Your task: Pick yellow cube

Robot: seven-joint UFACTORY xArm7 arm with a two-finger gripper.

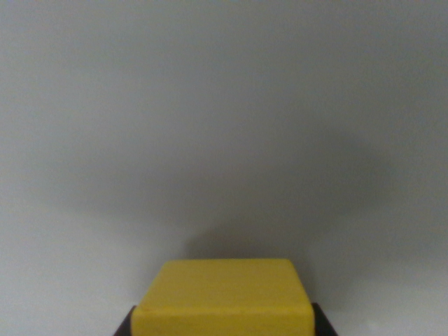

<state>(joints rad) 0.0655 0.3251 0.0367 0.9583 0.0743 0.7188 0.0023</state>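
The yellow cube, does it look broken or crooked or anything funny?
No, nothing stands out. The yellow cube looks whole, with smooth faces and rounded edges, and it sits square at the bottom middle of the wrist view. Dark bits of the tool peek out at its lower corners. The grey surface behind it is plain.

Only two small black bits of the tool (224,327) in view, at the very bottom edge. One dark corner on the wrist view's left, one on the right. Flat, plain, smooth. No cables, screws or marks visible.
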